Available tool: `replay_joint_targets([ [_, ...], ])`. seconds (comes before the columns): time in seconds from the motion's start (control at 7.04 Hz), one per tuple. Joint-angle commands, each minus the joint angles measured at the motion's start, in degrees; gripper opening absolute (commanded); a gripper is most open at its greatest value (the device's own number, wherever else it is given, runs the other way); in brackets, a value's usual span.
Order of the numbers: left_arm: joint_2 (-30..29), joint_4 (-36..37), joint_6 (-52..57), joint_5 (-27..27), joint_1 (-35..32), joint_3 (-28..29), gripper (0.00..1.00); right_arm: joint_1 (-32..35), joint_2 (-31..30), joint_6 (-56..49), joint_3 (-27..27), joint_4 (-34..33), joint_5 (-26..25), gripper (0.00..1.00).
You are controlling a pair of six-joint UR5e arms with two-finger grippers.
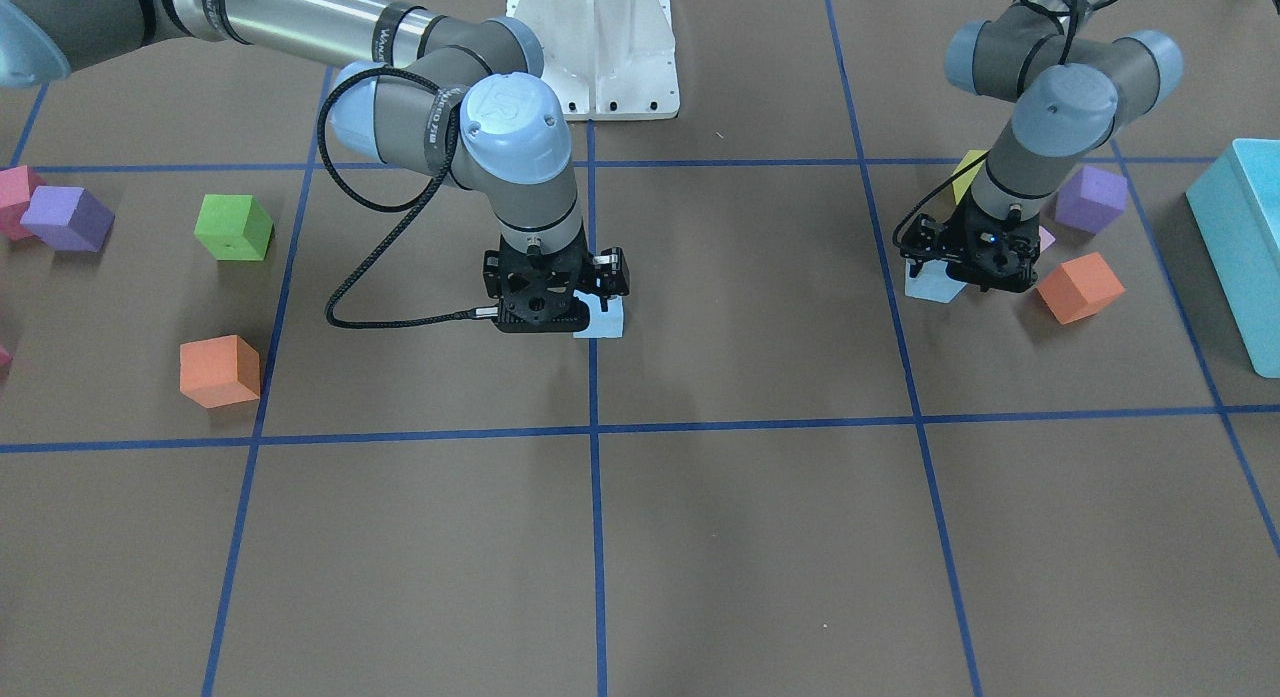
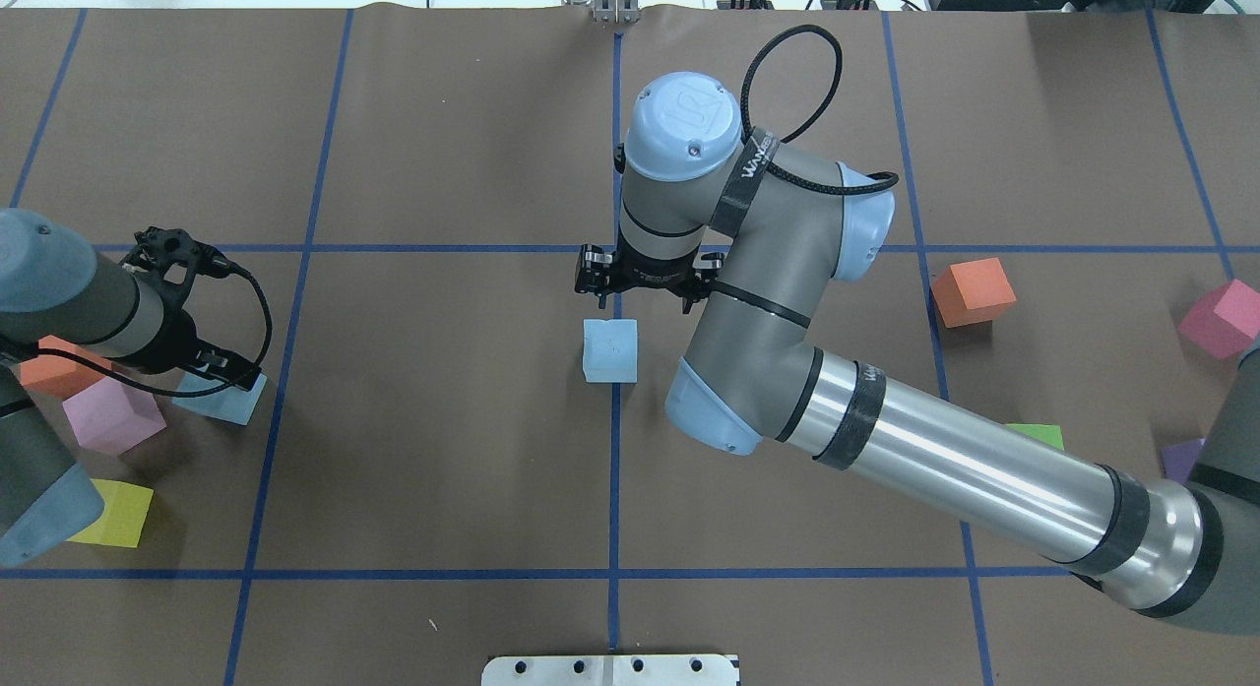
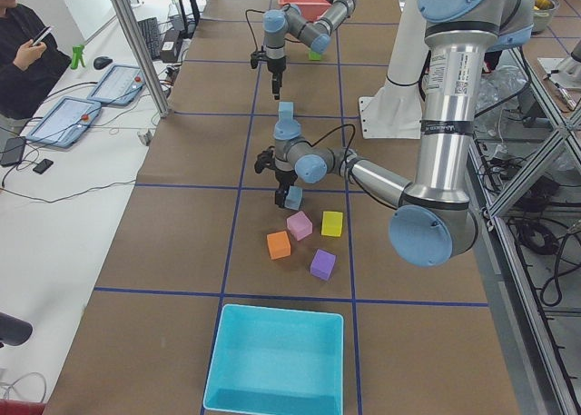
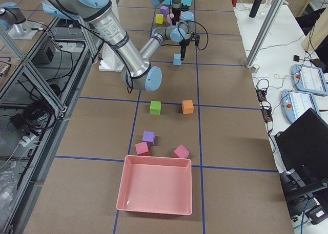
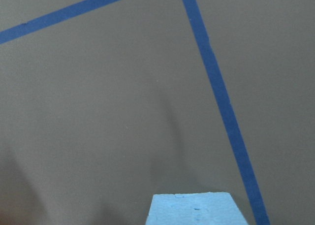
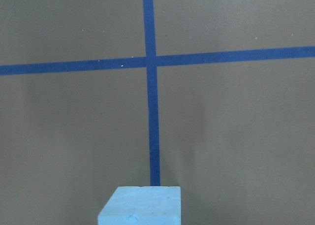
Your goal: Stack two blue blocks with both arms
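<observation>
A robotics lab: brown table [image 1: 760, 537] taped in a blue grid [image 1: 597, 537], aluminium framing [image 3: 138, 47], teach pendants [image 3: 116, 83] on a side bench [image 3: 50, 233].

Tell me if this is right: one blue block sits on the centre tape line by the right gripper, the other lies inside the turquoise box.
Wrong place. The second blue block is at the left gripper, outside the turquoise box, as the exterior left view shows. The rest holds.

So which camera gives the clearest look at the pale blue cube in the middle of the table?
The overhead exterior view: the blue cube lies fully exposed on the tape line. Front-facing, the right arm hides most of it; the side views show it small and far; the right wrist view catches only part of it.
</observation>
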Motion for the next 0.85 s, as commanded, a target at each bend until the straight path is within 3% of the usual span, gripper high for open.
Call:
replay_joint_targets([
  [0.0, -0.53, -0.05, -0.02, 0.07, 1.4, 0.61, 0.75, 2.4, -1.61, -2.73, 1.68, -1.42, 1.82, 1.0],
  [0.14, -0.62, 0.21, -0.02, -0.02, 1.4, 0.61, 0.61, 3.37, -2.4, -3.43, 2.47, -1.5, 2.52, 1.0],
  [0.43, -1.14, 0.3, 0.24, -0.28, 1.4, 0.09, 0.52, 5.04, -3.98, -5.1, 3.53, -1.5, 3.76, 1.0],
  [0.57, -3.41, 3.17, 0.07, -3.76, 1.4, -1.22, 0.52, 5.4, -4.94, -6.33, 3.62, -1.42, 3.76, 1.0],
  [0.71, -10.39, 14.25, -0.02, -5.89, 0.71, -3.75, 0.52, 6.01, -6.52, -7.47, 4.58, -1.42, 3.76, 1.0],
])
